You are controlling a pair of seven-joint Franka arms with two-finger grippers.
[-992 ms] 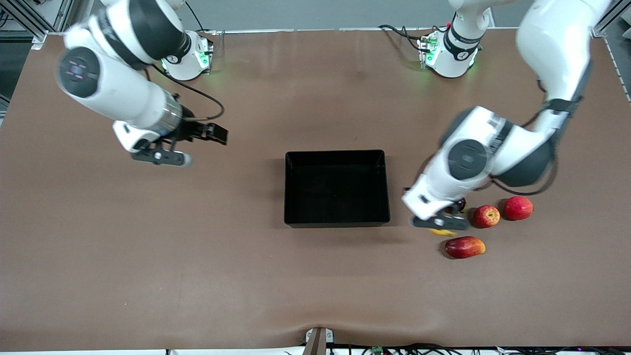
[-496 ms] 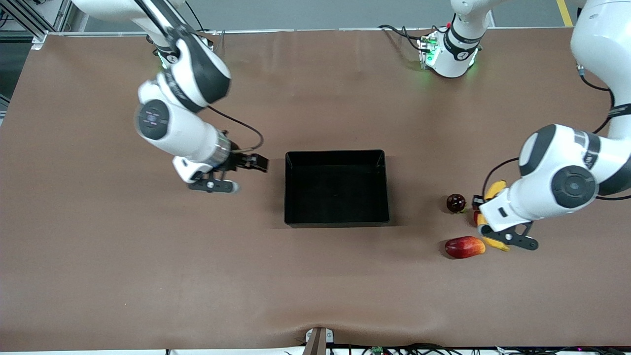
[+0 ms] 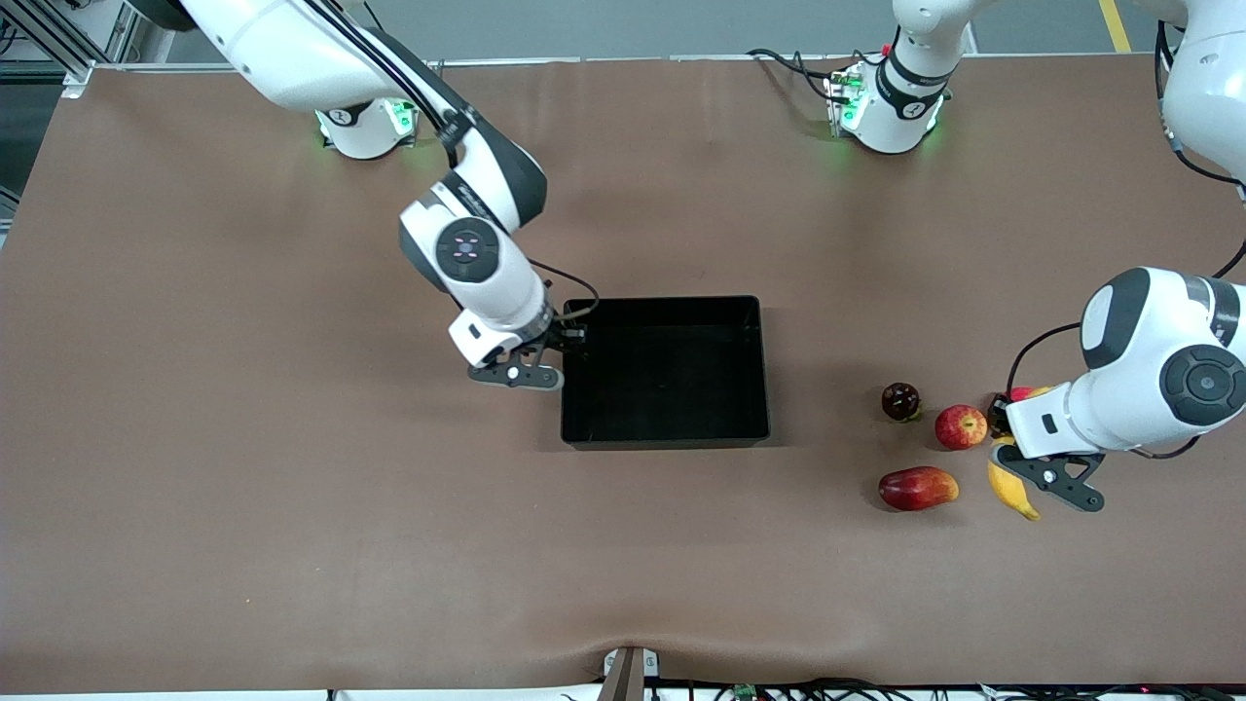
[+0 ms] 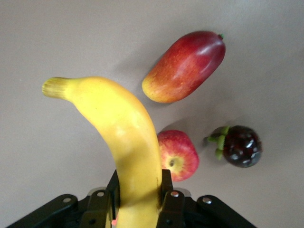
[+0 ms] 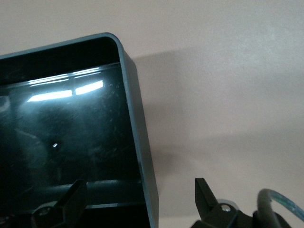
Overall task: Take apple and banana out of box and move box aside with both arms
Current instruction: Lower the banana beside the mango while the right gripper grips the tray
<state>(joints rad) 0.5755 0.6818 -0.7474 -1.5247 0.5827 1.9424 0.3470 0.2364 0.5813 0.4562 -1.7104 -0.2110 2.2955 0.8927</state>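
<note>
Right tool (image 3: 563,343) coming down to box (image 3: 665,428) wall, open above it.

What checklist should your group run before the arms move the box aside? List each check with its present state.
1. Box holds no fruit: ok.
2. Apple out, on the table toward the left arm's end: ok.
3. Banana set down and released: not ok; left hand is shut on it above the table.
4. Right hand open, straddling the box wall: not ok; it is open but still above the wall.
5. Left hand at the box: not ok; it is over the fruit.
6. Grip on the box closed: not ok.
</note>
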